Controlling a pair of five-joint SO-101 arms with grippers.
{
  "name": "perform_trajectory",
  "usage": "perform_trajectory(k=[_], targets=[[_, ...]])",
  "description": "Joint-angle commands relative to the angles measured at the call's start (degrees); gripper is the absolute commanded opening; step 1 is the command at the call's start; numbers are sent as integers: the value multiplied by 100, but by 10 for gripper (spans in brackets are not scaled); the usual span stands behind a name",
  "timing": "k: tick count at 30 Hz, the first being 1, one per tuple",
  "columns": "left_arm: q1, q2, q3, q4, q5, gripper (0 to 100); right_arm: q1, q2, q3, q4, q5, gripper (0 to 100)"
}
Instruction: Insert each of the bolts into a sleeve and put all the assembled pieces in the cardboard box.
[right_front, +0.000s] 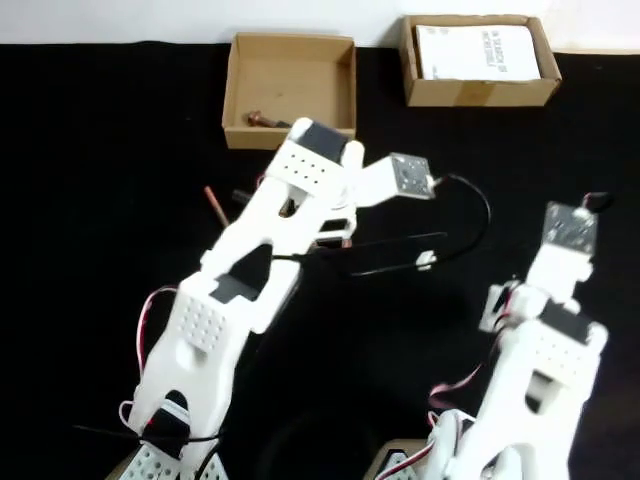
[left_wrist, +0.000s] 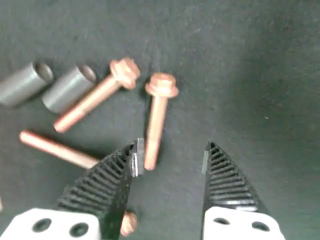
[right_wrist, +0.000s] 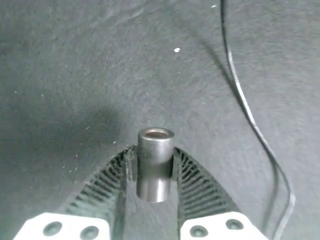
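One gripped sleeve (right_wrist: 155, 170); printed sheet (right_front: 477, 52) illegible

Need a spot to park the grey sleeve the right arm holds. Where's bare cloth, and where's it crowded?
Bare: black cloth left of the open cardboard box; the strip between it and the cardboard box holding a white booklet; the patch right of the black cable. Crowded: copper-coloured flanged bolts and grey metal sleeves clustered under the left arm's jaws.
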Motion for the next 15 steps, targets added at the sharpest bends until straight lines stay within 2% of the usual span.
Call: perform_trajectory(k=[1, 7, 15], targets=[[119, 180, -462, 0, -185, 200, -101, -673, 831, -884, -44, 6], [145, 804, -1112, -18, -185, 200, -75, -1253, 1886, -1807, -44, 6], [92, 1745, -1824, 35, -290, 199, -92, -1288, 2475, -2255, -44, 6]])
